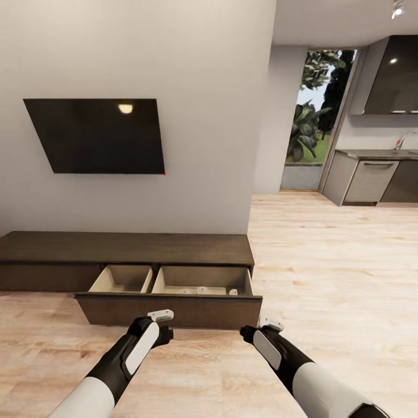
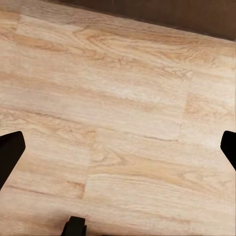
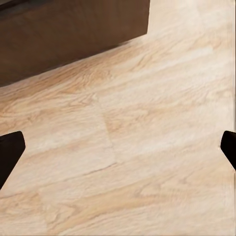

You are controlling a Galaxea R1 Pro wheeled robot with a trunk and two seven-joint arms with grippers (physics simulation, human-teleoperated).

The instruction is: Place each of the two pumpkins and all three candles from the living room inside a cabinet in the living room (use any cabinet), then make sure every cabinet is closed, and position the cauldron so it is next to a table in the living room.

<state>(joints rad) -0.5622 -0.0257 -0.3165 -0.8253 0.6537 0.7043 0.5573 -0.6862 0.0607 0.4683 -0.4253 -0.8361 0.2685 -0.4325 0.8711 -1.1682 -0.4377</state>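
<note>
Against the wall under the TV [image 1: 96,135], the head view shows the cabinet [image 1: 125,248] with its drawer [image 1: 168,309] pulled well out toward the robot. Small pale things lie along the near edge of its right compartment; they look like the candles [image 1: 203,290], though they are too small to count surely. The left compartment looks bare, and I judge the drawer is left open so the pumpkins can go in as well. Both arms hang low in front of the drawer front, the left gripper [image 1: 161,316] and the right gripper [image 1: 270,323] pointing down at the floor [image 1: 325,261], carrying nothing (a resting pose, probably for driving or turning). A kitchen counter [image 1: 371,154] stands well off to the right.

Left wrist view: the two dark fingertips [image 2: 10,152] sit at opposite edges of the picture, so the jaws are spread wide, with plain floorboards between them and a strip of dark drawer front at the far edge.

Right wrist view: likewise wide apart, fingertips [image 3: 10,150] at either edge, nothing held; the drawer's corner [image 3: 73,34] shows just beyond, near but not touching.
</note>
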